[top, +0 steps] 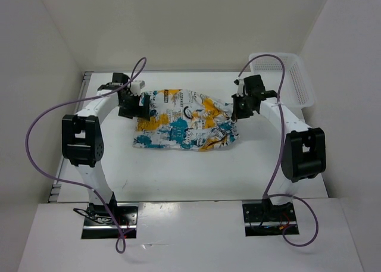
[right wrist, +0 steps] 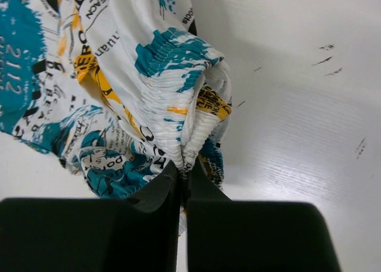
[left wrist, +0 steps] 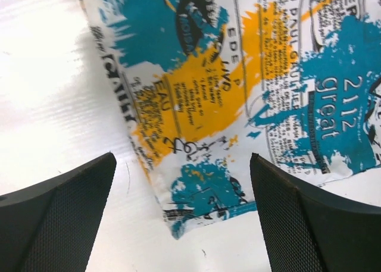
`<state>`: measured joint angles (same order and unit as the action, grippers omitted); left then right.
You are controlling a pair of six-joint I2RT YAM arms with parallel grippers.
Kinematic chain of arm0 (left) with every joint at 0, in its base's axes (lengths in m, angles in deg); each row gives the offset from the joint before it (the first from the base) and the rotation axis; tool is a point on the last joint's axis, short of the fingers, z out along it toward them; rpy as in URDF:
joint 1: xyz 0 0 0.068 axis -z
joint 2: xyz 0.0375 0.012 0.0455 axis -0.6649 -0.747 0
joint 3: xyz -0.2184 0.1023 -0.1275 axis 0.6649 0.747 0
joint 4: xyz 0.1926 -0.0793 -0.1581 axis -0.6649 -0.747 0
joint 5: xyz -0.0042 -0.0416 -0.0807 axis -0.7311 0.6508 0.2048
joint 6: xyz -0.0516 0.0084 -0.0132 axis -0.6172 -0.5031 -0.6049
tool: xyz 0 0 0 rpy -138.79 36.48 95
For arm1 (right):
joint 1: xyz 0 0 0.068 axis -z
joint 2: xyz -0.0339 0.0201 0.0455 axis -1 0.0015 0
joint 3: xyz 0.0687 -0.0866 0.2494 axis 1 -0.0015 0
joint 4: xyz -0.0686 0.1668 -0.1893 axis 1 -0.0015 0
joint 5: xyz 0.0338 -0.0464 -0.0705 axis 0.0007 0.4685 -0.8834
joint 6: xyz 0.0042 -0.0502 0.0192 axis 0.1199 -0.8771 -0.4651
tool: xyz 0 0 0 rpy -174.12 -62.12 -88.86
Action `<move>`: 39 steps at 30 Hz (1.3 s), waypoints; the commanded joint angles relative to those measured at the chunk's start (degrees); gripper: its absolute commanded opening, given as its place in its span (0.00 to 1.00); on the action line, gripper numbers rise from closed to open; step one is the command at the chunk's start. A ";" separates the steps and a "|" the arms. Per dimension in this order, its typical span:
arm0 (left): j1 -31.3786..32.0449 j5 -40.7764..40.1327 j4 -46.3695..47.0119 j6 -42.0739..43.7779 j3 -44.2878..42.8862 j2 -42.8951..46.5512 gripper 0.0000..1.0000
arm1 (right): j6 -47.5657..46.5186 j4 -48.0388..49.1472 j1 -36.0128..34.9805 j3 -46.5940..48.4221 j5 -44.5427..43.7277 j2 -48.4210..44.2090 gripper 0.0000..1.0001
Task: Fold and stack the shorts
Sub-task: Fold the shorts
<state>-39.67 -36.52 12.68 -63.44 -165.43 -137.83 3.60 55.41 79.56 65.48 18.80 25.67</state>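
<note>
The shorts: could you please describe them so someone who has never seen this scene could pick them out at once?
In the middle of the white table lie the shorts, a crumpled soft cloth. The right gripper pinches their gathered elastic edge; the left gripper hangs open over the other end. Unlike the plain white basket at far right, they are splashed teal, orange and black.

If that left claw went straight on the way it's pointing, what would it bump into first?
Probably the shorts: one corner lies right ahead of the open left claw, flat on the table, though depth is hard to judge.
</note>
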 commanded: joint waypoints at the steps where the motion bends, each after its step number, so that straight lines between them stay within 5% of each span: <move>1: -0.33 1.39 -0.25 0.23 -2.23 -3.98 1.00 | -2.67 -2.06 0.24 1.98 0.03 -4.44 0.00; 10: 2.38 3.93 0.89 0.23 -6.97 -11.46 0.99 | -6.19 -4.16 3.41 7.78 -0.50 -4.54 0.00; 18: 10.39 8.24 0.89 0.23 -12.77 -20.17 0.56 | -2.34 -4.78 3.41 14.28 -2.43 -0.06 0.00; 23: 12.94 10.44 0.89 0.23 -15.15 -22.88 0.48 | 3.03 -3.55 3.41 20.51 0.02 4.42 0.00; 39: 16.02 7.02 0.89 0.23 -19.64 -26.67 0.45 | 19.82 -3.55 -13.37 40.83 1.88 17.08 0.00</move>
<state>-24.15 -25.52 14.93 -63.70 -185.36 -160.19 18.51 51.06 69.51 102.79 18.93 41.56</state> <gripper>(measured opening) 0.450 0.026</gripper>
